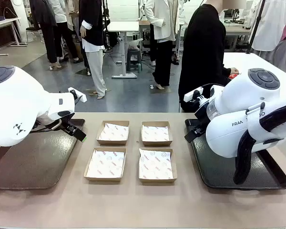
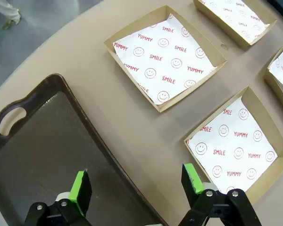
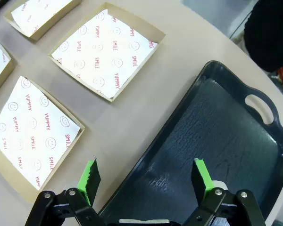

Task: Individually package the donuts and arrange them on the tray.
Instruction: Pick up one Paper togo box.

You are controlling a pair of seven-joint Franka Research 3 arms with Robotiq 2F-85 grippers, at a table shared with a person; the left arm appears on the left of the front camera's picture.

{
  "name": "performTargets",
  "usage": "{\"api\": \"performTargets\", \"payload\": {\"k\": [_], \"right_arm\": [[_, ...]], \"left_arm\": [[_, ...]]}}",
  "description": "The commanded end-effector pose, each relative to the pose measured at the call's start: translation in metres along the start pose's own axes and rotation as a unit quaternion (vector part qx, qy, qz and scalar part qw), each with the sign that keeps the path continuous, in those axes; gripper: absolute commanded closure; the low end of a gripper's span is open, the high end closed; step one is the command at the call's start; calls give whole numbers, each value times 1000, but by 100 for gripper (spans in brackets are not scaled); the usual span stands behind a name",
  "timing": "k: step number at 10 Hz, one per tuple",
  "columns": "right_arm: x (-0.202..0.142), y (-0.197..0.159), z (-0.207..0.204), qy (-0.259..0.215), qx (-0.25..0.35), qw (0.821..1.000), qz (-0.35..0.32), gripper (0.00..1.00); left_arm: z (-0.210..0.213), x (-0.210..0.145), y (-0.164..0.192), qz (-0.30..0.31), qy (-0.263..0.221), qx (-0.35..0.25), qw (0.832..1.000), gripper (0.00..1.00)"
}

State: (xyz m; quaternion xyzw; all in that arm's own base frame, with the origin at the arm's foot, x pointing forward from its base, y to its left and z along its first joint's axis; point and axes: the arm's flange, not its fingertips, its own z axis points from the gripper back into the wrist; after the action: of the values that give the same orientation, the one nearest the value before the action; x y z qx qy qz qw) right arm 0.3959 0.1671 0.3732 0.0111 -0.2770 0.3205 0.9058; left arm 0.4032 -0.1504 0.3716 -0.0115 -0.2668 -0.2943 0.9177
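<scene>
The donuts are out of view. A dark brown tray [image 1: 33, 164] lies at the table's left, and my left gripper [image 1: 78, 132] hangs open over its inner rim. In the left wrist view the green pads [image 2: 80, 186] straddle the tray's rim [image 2: 92, 132] with nothing between them. A black tray [image 1: 214, 174] lies at the right. My right gripper [image 1: 193, 133] is open above the far part of its left edge. In the right wrist view this gripper [image 3: 145, 172] spans the tray's rim [image 3: 179, 117], empty.
Several shallow cardboard boxes [image 1: 113, 132] with white printed liners sit in a grid between the trays, all empty. A person in black [image 1: 205, 52] stands at the far side. A small red thing [image 1: 233, 75] lies by their hand, too small to tell.
</scene>
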Motion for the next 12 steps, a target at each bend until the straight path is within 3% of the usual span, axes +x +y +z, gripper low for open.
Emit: {"api": "performTargets", "payload": {"k": [1,12], "right_arm": [[0,0,0,0,0,1000,0,0],[0,0,0,0,0,1000,0,0]], "left_arm": [[0,0,0,0,0,0,1000,0],[0,0,0,0,0,0,1000,0]]}}
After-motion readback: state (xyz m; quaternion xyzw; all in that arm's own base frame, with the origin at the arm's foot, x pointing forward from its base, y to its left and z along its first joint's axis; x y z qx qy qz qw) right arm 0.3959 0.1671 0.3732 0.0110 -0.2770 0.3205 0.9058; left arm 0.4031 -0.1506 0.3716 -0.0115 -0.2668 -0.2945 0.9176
